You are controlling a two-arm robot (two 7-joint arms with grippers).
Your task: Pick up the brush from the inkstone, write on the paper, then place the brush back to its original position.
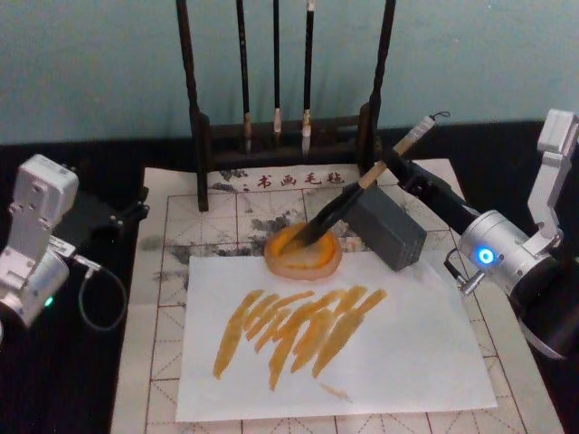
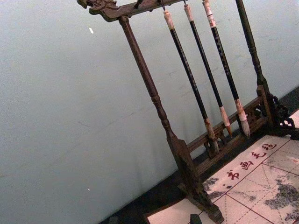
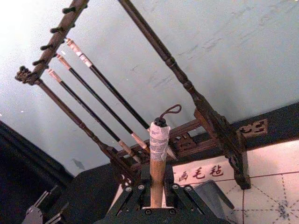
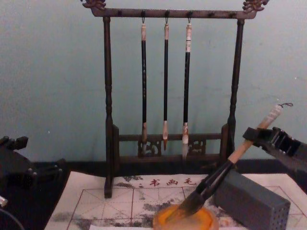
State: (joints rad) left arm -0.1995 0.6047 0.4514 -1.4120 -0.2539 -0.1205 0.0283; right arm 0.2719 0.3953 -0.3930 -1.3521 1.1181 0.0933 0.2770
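The brush point(image 1: 357, 185) leans at a slant with its dark bristles down in the orange inkstone point(image 1: 305, 258) and its whitish looped end up toward the back right. My right gripper point(image 1: 391, 170) is shut on the wooden handle; the right wrist view shows that handle point(image 3: 158, 172) standing between the fingers. From the chest view the brush point(image 4: 225, 170) slopes down into the inkstone point(image 4: 184, 221). The paper point(image 1: 181, 226), red-gridded with red characters, lies under a plain white sheet point(image 1: 398, 353) marked with orange strokes. My left gripper point(image 1: 122, 215) stays parked at the table's left.
A dark wooden brush rack point(image 1: 201, 136) holding three thin black brushes stands at the back. A grey rectangular block point(image 1: 389, 226) sits just right of the inkstone, under the brush handle. A loose cable point(image 1: 99, 294) loops beside the left arm.
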